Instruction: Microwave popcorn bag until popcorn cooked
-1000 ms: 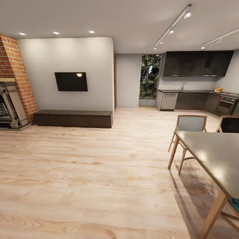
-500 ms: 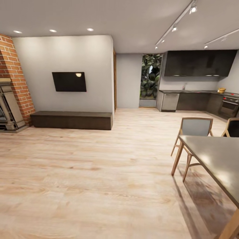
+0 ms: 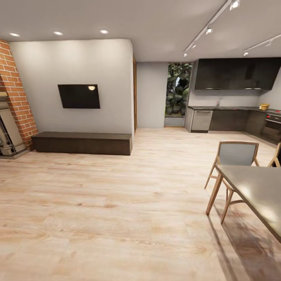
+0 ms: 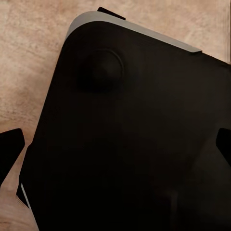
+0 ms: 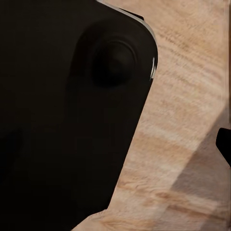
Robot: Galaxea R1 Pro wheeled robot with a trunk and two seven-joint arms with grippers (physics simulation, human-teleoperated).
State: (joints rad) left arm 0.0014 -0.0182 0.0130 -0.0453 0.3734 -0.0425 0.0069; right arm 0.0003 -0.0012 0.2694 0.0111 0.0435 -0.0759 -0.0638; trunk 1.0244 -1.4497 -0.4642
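Observation:
The kitchen [image 3: 234, 74] lies far off at the right, with dark glossy cabinets and a grey countertop [image 3: 222, 108] along its back wall. The popcorn bag, the microwave and the popcorn are out of view. In the left wrist view, my left gripper [image 4: 115, 149] hangs over my black base [image 4: 125, 125], its two dark fingertips [image 4: 9, 150] wide apart and nothing between them. In the right wrist view, one fingertip [image 5: 224, 144] of my right gripper sits at the frame's edge over the wood floor [image 5: 187, 125], beside the black base [image 5: 62, 110].
A grey dining table [image 3: 257, 191] with wooden chairs [image 3: 234, 156] stands close at the right. A dark low bench [image 3: 82, 143] and a wall TV [image 3: 79, 96] are at the left, beside a brick fireplace [image 3: 13, 93]. A black-and-steel oven [image 3: 272, 130] and a yellow object [image 3: 264, 106] mark the kitchen's right end. Pale floor [image 3: 117, 203] stretches ahead.
The whole head view has shifted as I roll forward. The table and chairs slide lower right, the fireplace slips off the left edge, and the kitchen looks slightly nearer.

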